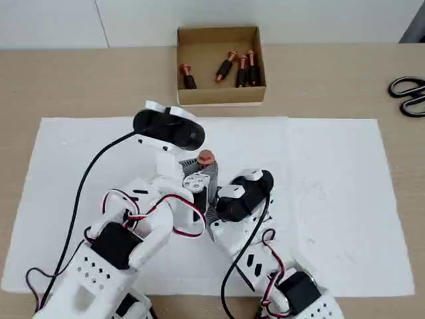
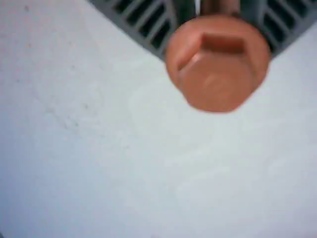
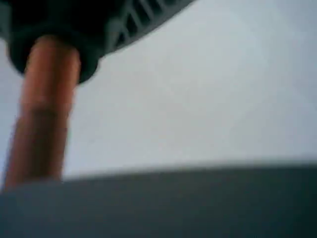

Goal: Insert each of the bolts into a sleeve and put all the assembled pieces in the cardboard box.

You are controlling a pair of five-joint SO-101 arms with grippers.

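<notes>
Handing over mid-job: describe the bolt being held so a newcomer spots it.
On the white sheet near the cardboard box, look where the two arms meet. The bolt is there between ribbed grey fingers, copper hex head up. Unlike the four pieces lying in the box, it is held upright.

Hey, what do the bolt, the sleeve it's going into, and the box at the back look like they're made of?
The bolt is copper-coloured with an even matte surface and a soft-edged hex head, so possibly plastic rather than metal. The sleeve is black and dull, likely plastic or rubber. The box is plain brown cardboard with raw, unprinted walls.
</notes>
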